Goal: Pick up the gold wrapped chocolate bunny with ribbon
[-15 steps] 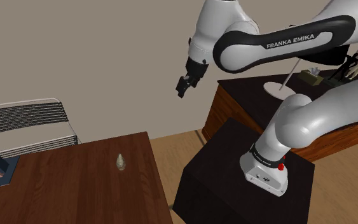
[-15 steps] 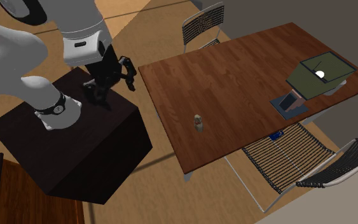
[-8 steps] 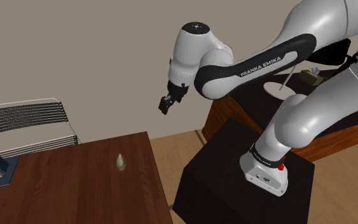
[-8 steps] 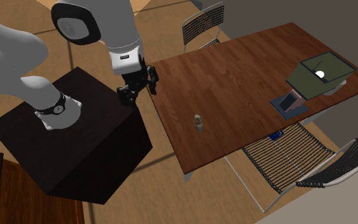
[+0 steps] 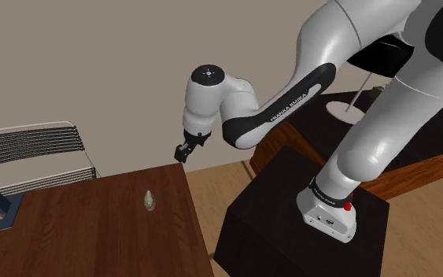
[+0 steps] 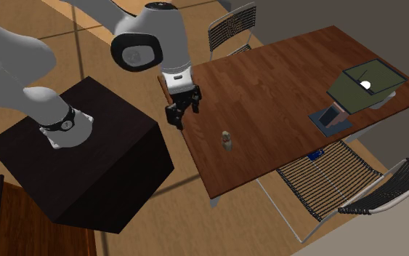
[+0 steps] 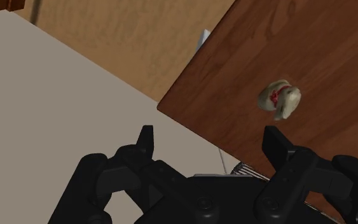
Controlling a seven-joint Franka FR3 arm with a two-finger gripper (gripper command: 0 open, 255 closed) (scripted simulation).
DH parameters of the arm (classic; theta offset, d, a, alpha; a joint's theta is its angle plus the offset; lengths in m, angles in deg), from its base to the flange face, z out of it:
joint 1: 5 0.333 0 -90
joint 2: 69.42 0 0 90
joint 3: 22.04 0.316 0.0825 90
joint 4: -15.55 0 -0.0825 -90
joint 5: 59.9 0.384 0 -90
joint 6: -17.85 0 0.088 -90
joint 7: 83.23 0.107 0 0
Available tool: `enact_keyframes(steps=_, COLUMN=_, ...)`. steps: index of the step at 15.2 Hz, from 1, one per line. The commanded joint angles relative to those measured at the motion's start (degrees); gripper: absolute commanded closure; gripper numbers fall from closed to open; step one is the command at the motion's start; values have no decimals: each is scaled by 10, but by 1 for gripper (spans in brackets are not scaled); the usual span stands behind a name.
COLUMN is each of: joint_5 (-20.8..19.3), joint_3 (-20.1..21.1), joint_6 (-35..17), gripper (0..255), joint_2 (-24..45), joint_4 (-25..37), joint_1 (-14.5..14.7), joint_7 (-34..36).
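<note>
A single pale gold bunny [image 5: 149, 201] with a red ribbon stands on the brown wood table [image 5: 94, 232], near the edge closest to the black stand [image 5: 290, 228]. It is upright, its long axis vertical and tapering to the top; which way it faces I cannot tell. The one white arm arches up from the stand and bends down, the gripper [image 6: 183, 116] pointing downward over the table's near corner, jaws spread, nothing between them, well apart from the bunny.
</note>
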Motion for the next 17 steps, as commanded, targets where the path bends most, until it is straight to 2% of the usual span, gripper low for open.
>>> enact_keyframes(steps=1, joint_5=-83, joint_3=11, joint_6=-3, gripper=0, joint_2=63, joint_4=32, joint_1=0, joint_7=75)
enact_keyframes(steps=4, joint_5=-183, joint_3=-5, joint_6=7, gripper=0, joint_2=148, joint_4=83, joint_1=32, joint_7=163)
enact_keyframes(steps=8, joint_5=-274, joint_3=-41, joint_6=26, gripper=0, joint_2=249, joint_4=158, joint_1=93, joint_7=241)
enact_keyframes(steps=12, joint_5=-330, joint_3=-74, joint_6=45, gripper=0, joint_2=342, joint_4=240, joint_1=150, joint_7=288)
enact_keyframes(steps=17, joint_5=-369, joint_3=-106, joint_6=69, gripper=0, joint_2=454, joint_4=354, joint_1=214, joint_7=315)
